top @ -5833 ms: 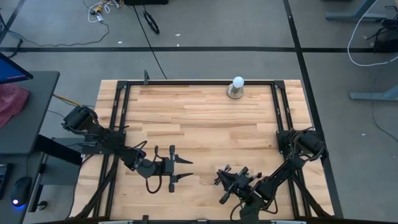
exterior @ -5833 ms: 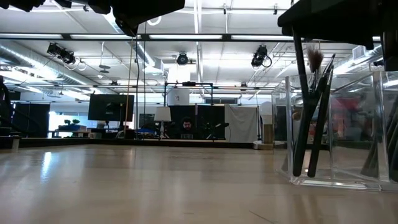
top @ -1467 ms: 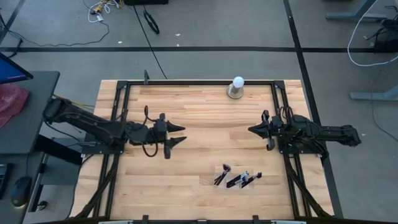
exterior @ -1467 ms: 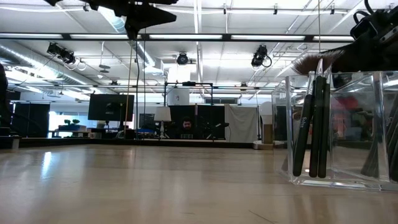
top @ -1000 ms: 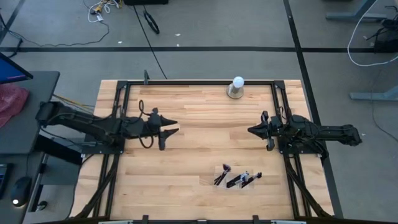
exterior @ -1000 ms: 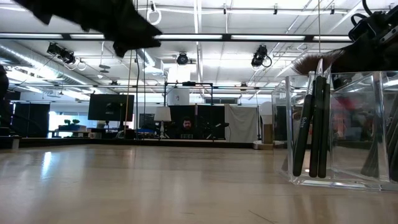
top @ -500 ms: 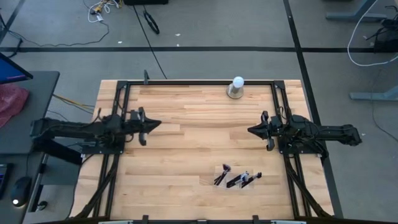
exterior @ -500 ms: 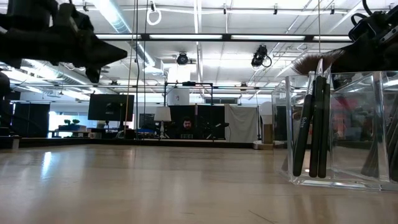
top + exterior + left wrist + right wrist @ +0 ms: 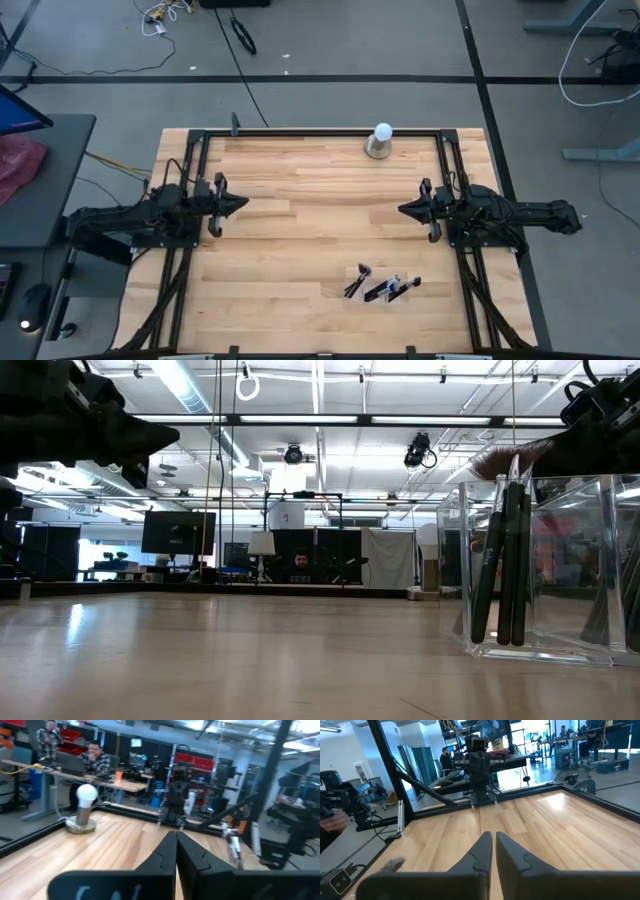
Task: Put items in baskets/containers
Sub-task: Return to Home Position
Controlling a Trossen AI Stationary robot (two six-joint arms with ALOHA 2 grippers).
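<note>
Well, the wooden table (image 9: 320,220) takes up most of the scene, a dark frame running around its edge. The left arm (image 9: 130,217) is raised high at the table's left side, and the left gripper (image 9: 232,203) points toward the middle with its jaws pressed together on nothing; its wrist view shows the two fingers (image 9: 160,860) meeting at their tips. The right arm (image 9: 515,214) mirrors it on the right side, and the right gripper (image 9: 405,209) is likewise clenched and empty, well above the wood.

Near the front edge, closer to the right arm and well apart from both grippers, stands the clear organizer (image 9: 560,575). The makeup brushes (image 9: 505,560) are inside it, several dark handles standing nearly upright in its left section with bristles spreading above the rim, others leaning farther right.

At the far edge sits a white ball on a grey base (image 9: 381,140).
</note>
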